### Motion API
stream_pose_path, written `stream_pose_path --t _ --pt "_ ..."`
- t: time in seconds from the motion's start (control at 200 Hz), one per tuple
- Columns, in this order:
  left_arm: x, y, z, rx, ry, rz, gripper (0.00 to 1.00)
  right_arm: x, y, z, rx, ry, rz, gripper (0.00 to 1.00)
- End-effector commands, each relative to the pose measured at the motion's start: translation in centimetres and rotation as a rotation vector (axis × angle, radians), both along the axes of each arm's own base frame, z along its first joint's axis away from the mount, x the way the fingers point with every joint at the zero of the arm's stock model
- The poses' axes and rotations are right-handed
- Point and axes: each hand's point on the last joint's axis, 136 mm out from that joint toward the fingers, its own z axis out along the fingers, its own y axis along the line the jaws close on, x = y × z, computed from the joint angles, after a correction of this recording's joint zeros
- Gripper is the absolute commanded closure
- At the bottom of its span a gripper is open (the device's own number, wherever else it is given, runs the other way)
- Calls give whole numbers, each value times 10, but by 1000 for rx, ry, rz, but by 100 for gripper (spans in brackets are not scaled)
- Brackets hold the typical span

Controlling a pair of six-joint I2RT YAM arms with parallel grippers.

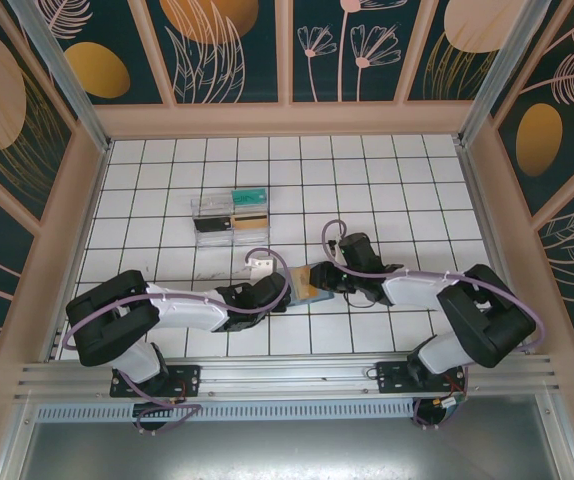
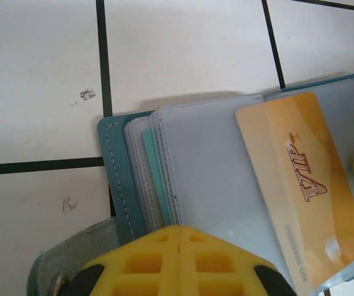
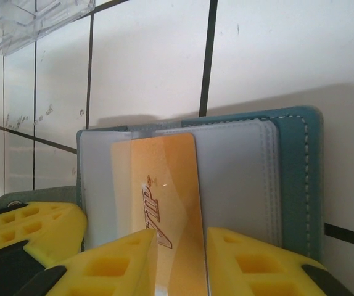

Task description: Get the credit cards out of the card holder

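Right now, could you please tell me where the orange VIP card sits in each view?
Top: VIP card just below centre.
Left wrist: VIP card at the right side, slanting across a clear sleeve.
Right wrist: VIP card at bottom centre, running down to the right gripper.
Shared landmark: the teal holder under it.

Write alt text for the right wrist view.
An orange VIP card lies against the clear sleeves of a teal card holder, its near end between the parted yellow fingers of the right gripper. A clear plastic box corner shows top left.
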Motion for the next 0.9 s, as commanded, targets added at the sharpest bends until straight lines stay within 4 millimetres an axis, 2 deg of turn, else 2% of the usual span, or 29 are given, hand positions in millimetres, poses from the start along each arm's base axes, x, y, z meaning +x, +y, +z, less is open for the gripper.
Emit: stream_pose_path --t 0.0,0.23,0.39,0.51,0.631,0.751,0.811,0.896 --pt "-6 8 -15 64 45 -11 100 7 -5 4 -36 -32 -13 72" --pt "-6 8 -14 62 44 -12 100 7 -4 -8 -43 -8 -4 71" --pt "-6 7 -15 63 46 -16 100 0 8 -18 -21 33 37 71" --pt "-6 7 -16 62 47 -15 100 -3 14 -16 4 36 52 71" --pt "-7 7 -16 63 49 -16 100 -2 13 -14 3 29 45 76" --pt "-7 9 -16 63 49 -13 100 0 9 -11 -10 13 26 86" --pt "-7 9 -16 62 48 -12 100 1 6 -10 -13 8 14 91" --pt "-7 10 -17 64 50 -11 100 2 -1 -10 -24 6 -14 94"
